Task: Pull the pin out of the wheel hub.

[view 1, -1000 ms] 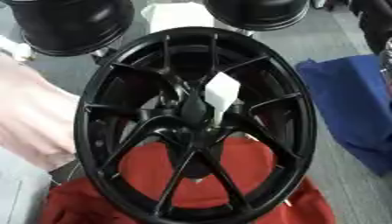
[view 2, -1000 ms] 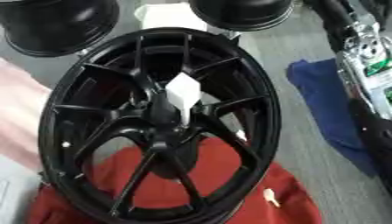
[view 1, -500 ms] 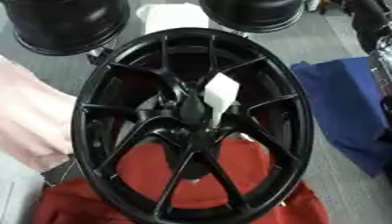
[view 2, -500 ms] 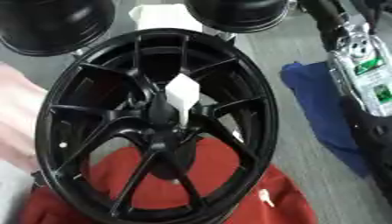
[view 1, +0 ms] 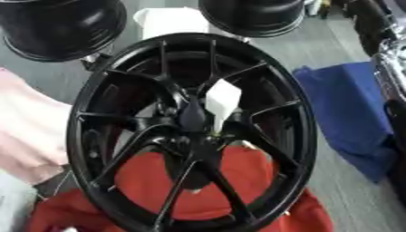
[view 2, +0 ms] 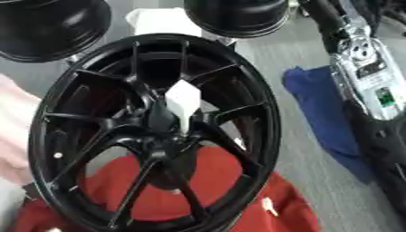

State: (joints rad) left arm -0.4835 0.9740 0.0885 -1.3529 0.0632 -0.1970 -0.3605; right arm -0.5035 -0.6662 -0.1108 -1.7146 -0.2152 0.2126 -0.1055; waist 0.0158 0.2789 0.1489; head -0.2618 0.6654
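**Right arm alongside the wheel, pin in the hub**

The right arm [view 2: 366,77] runs down the right edge of the right eye view, silver forearm plate up top, black casing below, lying over the blue cloth [view 2: 321,113]. Its hand is out of sight past the frame, so whether the fingers are open or curled cannot be told. The left hand shows nowhere.

Against the picture half a second back, the arm has hardly moved; the wheel keeps its place.

The black spoked wheel [view 1: 273,90] stands tilted over a red cloth [view 1: 158,186]. At its hub [view 1: 193,118] a white, cube-headed pin [view 1: 223,100] sticks out, seated in the centre, untouched by any hand. Two more black rims [view 1: 55,27] sit behind, and a pink cloth [view 1: 24,131] lies left.
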